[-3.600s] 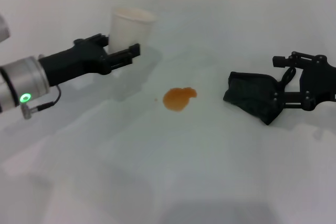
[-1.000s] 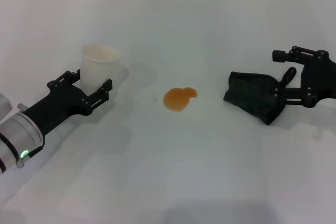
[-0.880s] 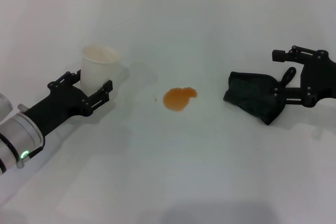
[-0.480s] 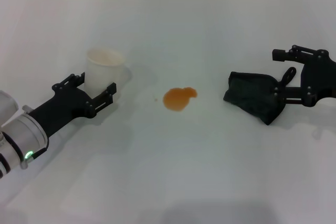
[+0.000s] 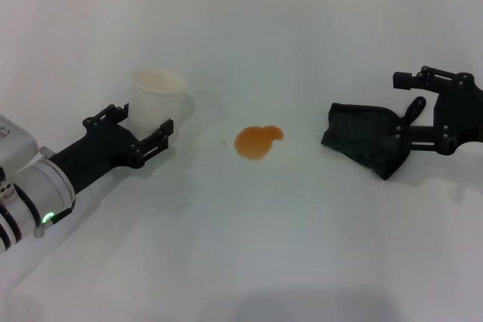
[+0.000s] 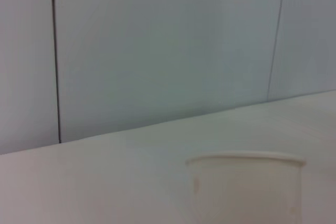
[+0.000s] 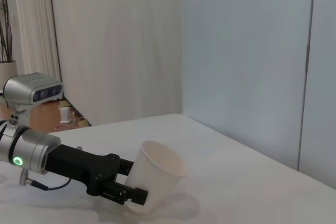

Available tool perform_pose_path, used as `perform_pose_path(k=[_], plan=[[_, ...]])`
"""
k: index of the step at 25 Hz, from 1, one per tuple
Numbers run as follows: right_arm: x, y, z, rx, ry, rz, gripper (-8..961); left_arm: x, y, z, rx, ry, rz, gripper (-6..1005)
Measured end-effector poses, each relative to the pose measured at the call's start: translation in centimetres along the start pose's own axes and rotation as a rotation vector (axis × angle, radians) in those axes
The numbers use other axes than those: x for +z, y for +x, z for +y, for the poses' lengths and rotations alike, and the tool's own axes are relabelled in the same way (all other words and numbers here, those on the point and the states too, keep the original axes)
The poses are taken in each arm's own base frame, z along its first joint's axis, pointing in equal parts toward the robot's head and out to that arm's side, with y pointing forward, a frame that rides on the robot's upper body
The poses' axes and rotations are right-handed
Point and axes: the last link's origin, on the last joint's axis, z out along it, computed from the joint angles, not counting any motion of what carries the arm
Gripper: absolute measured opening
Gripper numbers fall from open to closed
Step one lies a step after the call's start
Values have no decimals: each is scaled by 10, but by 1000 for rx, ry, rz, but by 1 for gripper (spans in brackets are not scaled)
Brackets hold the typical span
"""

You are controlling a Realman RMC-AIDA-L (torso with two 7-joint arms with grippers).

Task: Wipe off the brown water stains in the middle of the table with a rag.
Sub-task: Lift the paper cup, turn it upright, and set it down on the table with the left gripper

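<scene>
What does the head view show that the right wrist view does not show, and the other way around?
Only the head view shows the brown water stains, the rag and the right gripper at the rag. Only the right wrist view shows a curtain and a grey device. Both show the white cup between the left gripper fingers, on the table.

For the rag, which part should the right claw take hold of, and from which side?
The rag lies crumpled on the table, to the right of the brown water stains, with the right claw at its right edge. Best is probably the raised, folded bulk on that right side, approached from the right and above, since the folds there give something to pinch; the left part looks flatter.
</scene>
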Motion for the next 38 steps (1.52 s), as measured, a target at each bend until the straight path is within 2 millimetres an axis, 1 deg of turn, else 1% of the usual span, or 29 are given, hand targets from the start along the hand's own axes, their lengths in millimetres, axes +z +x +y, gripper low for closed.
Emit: perform_pose_path(k=[5,9,19,30,38], plan=[[0,1,0,5,0,-1,851,2,-1,4,8,-22,-9,744],[-1,2,1,9,0,0,852,-1,-5,8,-10,-26,-11,749],[-2,1,2,4,-7,-4,852,-9,-11,8,-31,-15,-12,762],[-2,0,3,1,-13,-7,851,-8,-8,4,-68,-13,-14,777],[-2,-3,2,0,-14,-20,851,-6,-8,5,-62,-26,-27,882]])
